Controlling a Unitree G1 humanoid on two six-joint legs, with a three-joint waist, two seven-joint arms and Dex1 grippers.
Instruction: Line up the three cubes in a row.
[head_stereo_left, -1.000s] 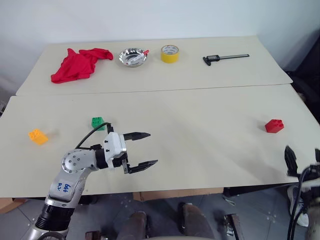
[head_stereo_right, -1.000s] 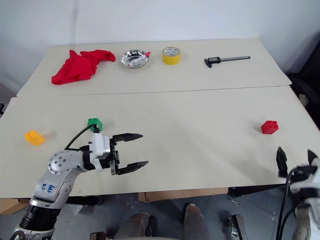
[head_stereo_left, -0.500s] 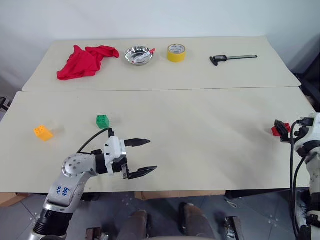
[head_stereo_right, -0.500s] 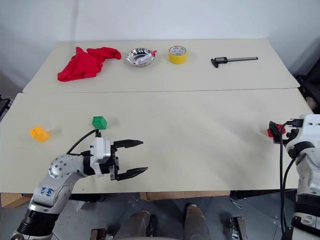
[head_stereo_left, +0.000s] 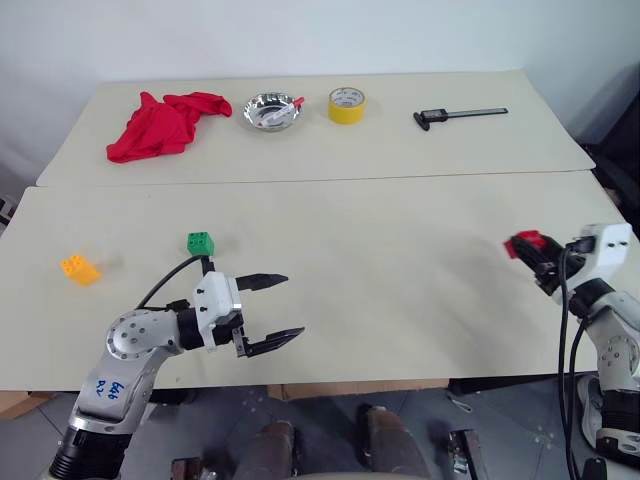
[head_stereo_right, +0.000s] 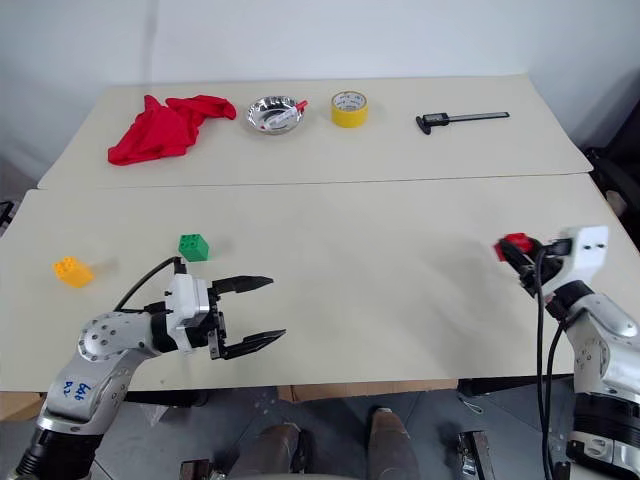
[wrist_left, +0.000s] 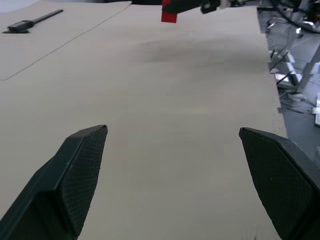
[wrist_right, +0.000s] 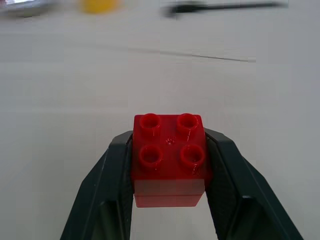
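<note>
We are seeing the right gripper clamping the red cube between its two black fingers, one finger pressing on each side, studs facing up. In the head views the red cube is sitting at the tip of the right gripper, held above the near table close to its right edge.

The left gripper is hovering over the front-left part of the near table with its fingers spread wide apart and nothing between them. In the left wrist view its fingers are framing bare tabletop, and the red cube is showing far across the table, held by the other gripper.

The green cube is resting on the near table, just beyond the left gripper and apart from it. The orange-yellow cube is lying well to the left of the green one, near the table's left edge. So the three cubes are standing well apart, not in a row.

On the far table we are noting a red cloth, a metal bowl, a yellow tape roll and a caliper.
</note>
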